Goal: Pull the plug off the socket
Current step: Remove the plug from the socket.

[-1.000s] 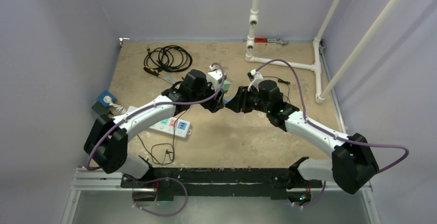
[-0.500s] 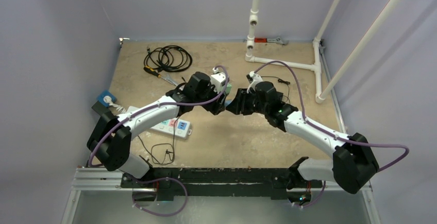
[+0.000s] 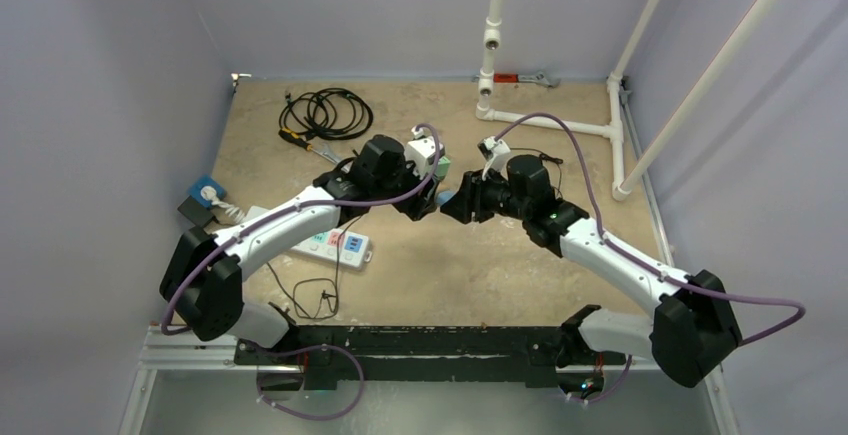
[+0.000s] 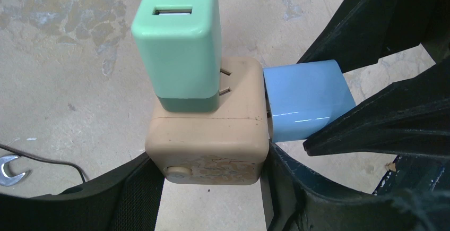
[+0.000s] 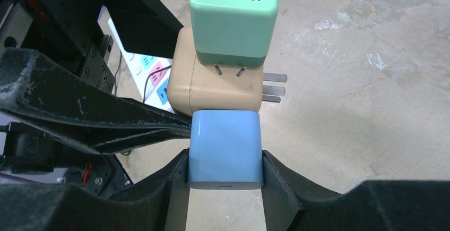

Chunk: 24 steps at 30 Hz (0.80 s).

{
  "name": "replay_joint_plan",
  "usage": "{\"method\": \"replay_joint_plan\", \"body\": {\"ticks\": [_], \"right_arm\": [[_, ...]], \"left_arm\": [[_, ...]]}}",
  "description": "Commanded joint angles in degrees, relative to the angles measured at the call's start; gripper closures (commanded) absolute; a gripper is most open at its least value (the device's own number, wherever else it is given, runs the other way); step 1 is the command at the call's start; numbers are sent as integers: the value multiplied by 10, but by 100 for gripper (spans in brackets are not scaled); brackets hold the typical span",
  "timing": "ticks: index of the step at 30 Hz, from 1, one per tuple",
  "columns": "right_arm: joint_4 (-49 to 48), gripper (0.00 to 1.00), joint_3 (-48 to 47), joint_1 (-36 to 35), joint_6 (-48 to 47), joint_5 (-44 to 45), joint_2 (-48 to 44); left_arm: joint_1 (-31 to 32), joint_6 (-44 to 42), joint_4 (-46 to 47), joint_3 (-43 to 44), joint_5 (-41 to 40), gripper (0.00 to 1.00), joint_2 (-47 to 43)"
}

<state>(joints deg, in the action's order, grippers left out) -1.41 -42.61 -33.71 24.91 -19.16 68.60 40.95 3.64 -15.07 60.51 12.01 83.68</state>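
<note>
1. Your left tool [image 4: 209, 180] is clamped on a beige cube socket [image 4: 207, 140], held mid-counter [image 4: 63, 82] between the two arms.
2. Your right tool [image 5: 226, 188] is clamped on the blue plug [image 5: 225, 146], which sits against the socket's right side, not yet out.
3. A green plug [image 4: 178, 40] stands in another face, untouched.
4. The step in hand looks like the pull itself. Next, hold the socket firm and draw the blue plug straight out to the right, without twisting.
</note>
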Motion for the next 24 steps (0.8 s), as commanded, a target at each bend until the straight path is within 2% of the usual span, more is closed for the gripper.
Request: {"method": "replay_joint_plan", "body": {"ticks": [1,9,21,24], "right_arm": [[-114,100,-18,-4,-53,-97,-24],[-111,100,-28,-4,-5,-58,-8],[-38,100,-59,0,113,38,37],[-37,100,-59,0,125,40,46]], "left_arm": [[20,-29,-19,13,84,100,-15],[20,-18,-12,10,63,100,-17],[46,15,-13,0,-91,100,-11],[53,22,-13,-1,-93,100,-6]]}}
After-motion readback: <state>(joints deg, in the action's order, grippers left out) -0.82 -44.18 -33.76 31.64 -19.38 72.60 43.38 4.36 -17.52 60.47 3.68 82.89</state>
